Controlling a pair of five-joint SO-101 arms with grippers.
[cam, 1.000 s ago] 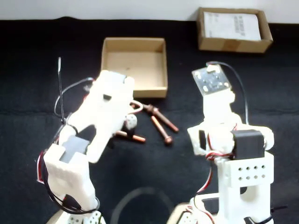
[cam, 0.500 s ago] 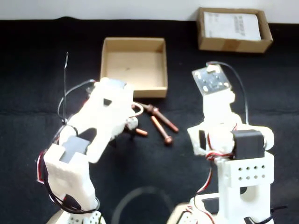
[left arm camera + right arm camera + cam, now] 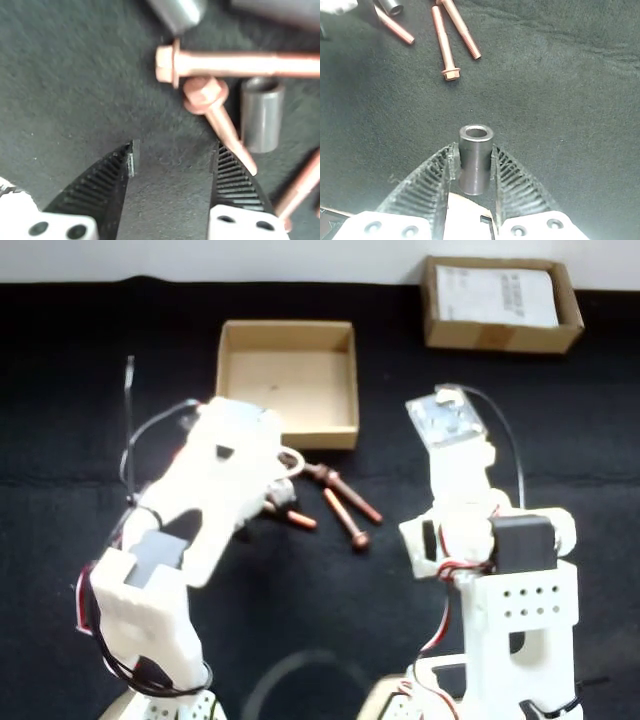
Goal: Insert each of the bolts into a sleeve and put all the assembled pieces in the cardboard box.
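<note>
Plainly, three copper bolts (image 3: pixel 342 514) lie on the black table (image 3: pixel 560 420) just near of the open cardboard box (image 3: pixel 288 380), about the middle of the scene. Two are side by side on the right. The third is to their left, partly under the left arm (image 3: pixel 215 490).

That arm's jaws stand spread wide with only cloth between them, low over the table. One bolt's shank (image 3: pixel 227 132) runs close past one tip. A grey sleeve (image 3: pixel 260 120) lies just beside that bolt, and a second sleeve (image 3: pixel 177 11) lies a little farther off. A grey shape at the edge beyond it cannot be made out.

The right arm (image 3: pixel 465 490) is to the right of the bolts, over bare cloth. Its jaws pinch a third sleeve (image 3: pixel 476 160), upright with its open end up.

A second cardboard box (image 3: pixel 500 335), holding one printed sheet (image 3: pixel 498 295), sits at the far right.
</note>
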